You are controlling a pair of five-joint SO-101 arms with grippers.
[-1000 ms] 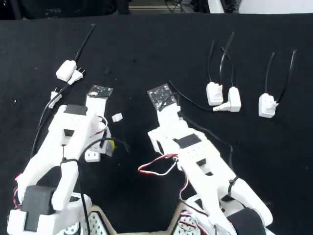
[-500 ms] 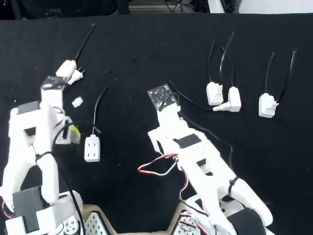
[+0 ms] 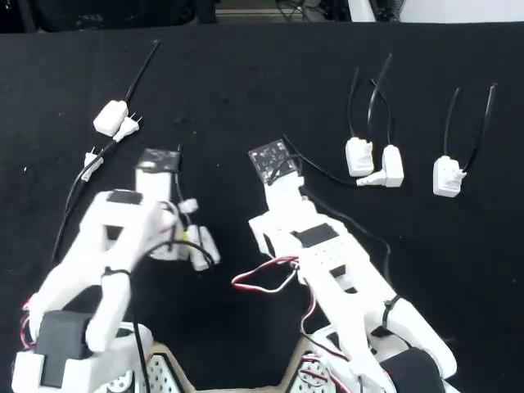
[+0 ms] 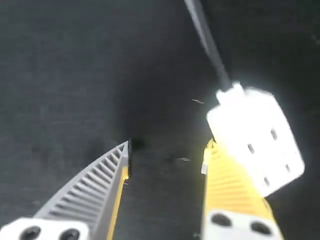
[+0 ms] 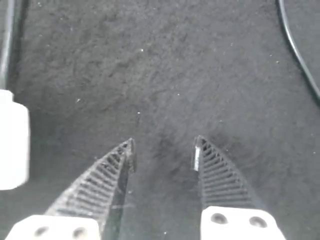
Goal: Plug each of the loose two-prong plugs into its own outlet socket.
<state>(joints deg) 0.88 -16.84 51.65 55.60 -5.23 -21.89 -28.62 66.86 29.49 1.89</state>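
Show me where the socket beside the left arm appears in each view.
High view: the socket lies beside the left arm, on its right in the picture.
Left wrist view: just outside the yellow finger of the left gripper, cable leading away.
Right wrist view: a white block at the edge, too cut off to identify.
Shared landmark: the black cloth.

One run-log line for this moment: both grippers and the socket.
left gripper: open, beside outlet socket | right gripper: open, over cloth | plug: loose
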